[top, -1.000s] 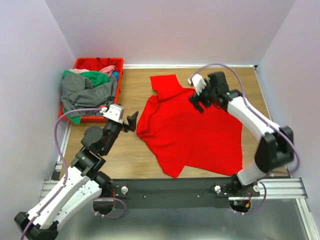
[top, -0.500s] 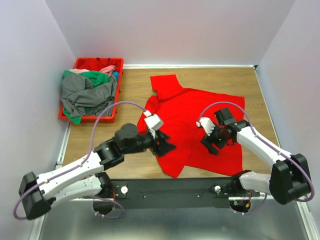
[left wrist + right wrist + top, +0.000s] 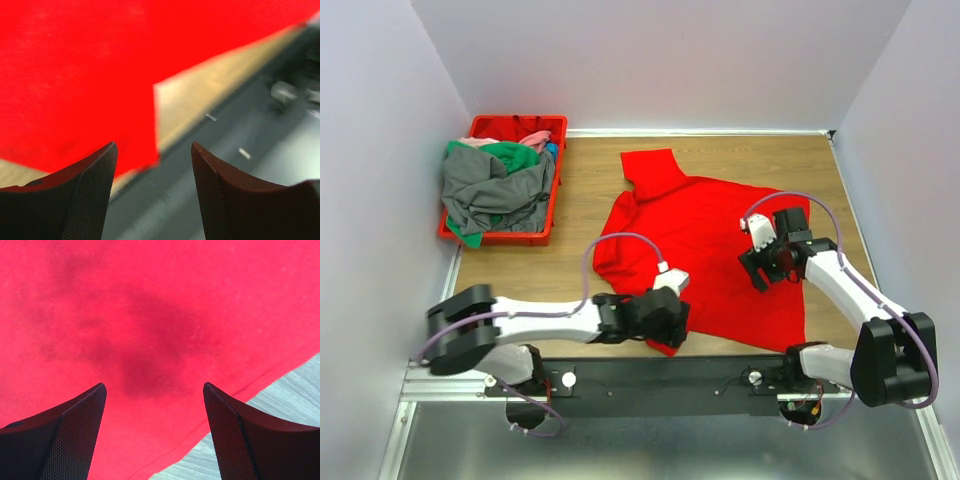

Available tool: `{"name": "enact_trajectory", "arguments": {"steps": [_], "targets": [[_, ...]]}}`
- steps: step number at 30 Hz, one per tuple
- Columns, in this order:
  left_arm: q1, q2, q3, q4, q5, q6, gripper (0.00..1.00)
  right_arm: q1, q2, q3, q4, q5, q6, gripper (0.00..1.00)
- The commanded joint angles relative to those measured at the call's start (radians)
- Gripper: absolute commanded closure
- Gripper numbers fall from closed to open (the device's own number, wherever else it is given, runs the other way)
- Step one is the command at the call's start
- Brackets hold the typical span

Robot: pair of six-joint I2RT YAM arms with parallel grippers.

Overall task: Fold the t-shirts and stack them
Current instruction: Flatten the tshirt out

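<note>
A bright red t-shirt [image 3: 705,245] lies spread out on the wooden table. My left gripper [image 3: 672,330] hovers low over its near corner, by the table's front edge. In the left wrist view this gripper [image 3: 154,150] is open, with the red t-shirt [image 3: 75,75] and its corner showing beyond the empty jaws. My right gripper [image 3: 760,272] is over the shirt's right part. From the right wrist camera that gripper [image 3: 155,390] is open above the red t-shirt [image 3: 150,315], close to its hem. Grey [image 3: 495,190], green [image 3: 510,155] and pink [image 3: 535,137] t-shirts are heaped in the crate.
A red plastic crate [image 3: 510,125] stands at the far left of the table. The black rail [image 3: 720,375] with the arm bases runs along the near edge, and it also shows in the left wrist view [image 3: 240,165]. Bare wood [image 3: 285,435] lies beside the hem. Walls close in on three sides.
My left arm swung from beside the crate across to the shirt's near corner, its jaws narrowing slightly. My right arm came from the shirt's far part down to its right side.
</note>
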Motion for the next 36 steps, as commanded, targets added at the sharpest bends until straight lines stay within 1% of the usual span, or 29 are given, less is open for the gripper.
{"name": "enact_trajectory", "arguments": {"steps": [1, 2, 5, 7, 8, 9, 11, 12, 13, 14, 16, 19, 22, 24, 29, 32, 34, 35, 36], "targets": [[-0.013, 0.135, 0.104, -0.088, -0.19, -0.02, 0.32, -0.026, -0.017, 0.015, 0.025, 0.012, 0.023, 0.15], [-0.02, 0.192, 0.124, -0.105, -0.229, -0.019, 0.33, -0.027, -0.022, 0.014, 0.026, 0.012, 0.02, 0.15], [-0.032, 0.301, 0.219, -0.185, -0.28, -0.003, 0.33, -0.032, -0.025, 0.006, 0.025, 0.013, 0.016, 0.15], [-0.043, 0.365, 0.277, -0.242, -0.313, 0.004, 0.37, -0.035, -0.024, 0.006, 0.023, 0.012, 0.014, 0.15], [-0.047, 0.383, 0.29, -0.254, -0.317, 0.009, 0.41, -0.035, -0.025, 0.006, 0.023, 0.01, 0.014, 0.15], [-0.049, 0.398, 0.301, -0.263, -0.316, 0.013, 0.52, -0.037, -0.025, 0.006, 0.023, 0.012, 0.014, 0.15], [-0.06, 0.424, 0.308, -0.282, -0.31, 0.02, 0.67, -0.038, -0.025, 0.009, 0.022, 0.013, 0.013, 0.15], [-0.063, 0.429, 0.305, -0.283, -0.296, 0.023, 0.77, -0.038, -0.025, 0.009, 0.02, 0.015, 0.013, 0.15], [-0.066, 0.43, 0.302, -0.289, -0.29, 0.023, 0.84, -0.04, -0.025, 0.01, 0.019, 0.021, 0.01, 0.15], [-0.075, 0.423, 0.295, -0.296, -0.284, 0.012, 1.0, -0.04, -0.025, 0.011, 0.019, 0.024, 0.008, 0.15], [-0.089, 0.401, 0.285, -0.326, -0.282, -0.005, 1.0, -0.041, -0.025, 0.009, 0.017, 0.042, 0.002, 0.15], [-0.13, 0.312, 0.267, -0.362, -0.258, -0.046, 1.0, -0.049, -0.019, 0.007, 0.017, 0.068, -0.004, 0.15], [-0.164, 0.143, 0.2, -0.342, -0.178, -0.078, 1.0, -0.069, -0.007, 0.012, 0.017, 0.088, -0.019, 0.15], [-0.173, 0.073, 0.161, -0.328, -0.108, -0.095, 1.0, -0.086, 0.018, 0.02, 0.017, 0.116, -0.024, 0.15], [-0.179, -0.155, 0.04, -0.322, -0.038, -0.186, 1.0, -0.142, 0.074, 0.046, 0.02, 0.104, -0.03, 0.16], [-0.179, -0.252, -0.026, -0.271, 0.009, -0.201, 1.0, -0.155, 0.113, 0.053, 0.026, 0.099, -0.029, 0.16], [-0.179, -0.289, -0.05, -0.234, 0.048, -0.206, 0.76, -0.159, 0.14, 0.061, 0.039, 0.099, -0.023, 0.16], [-0.179, -0.321, -0.06, -0.228, 0.057, -0.206, 0.65, -0.158, 0.148, 0.078, 0.04, 0.073, -0.02, 0.16], [-0.179, -0.338, -0.06, -0.228, 0.063, -0.206, 0.57, -0.158, 0.154, 0.089, 0.042, 0.065, -0.018, 0.16]]}}
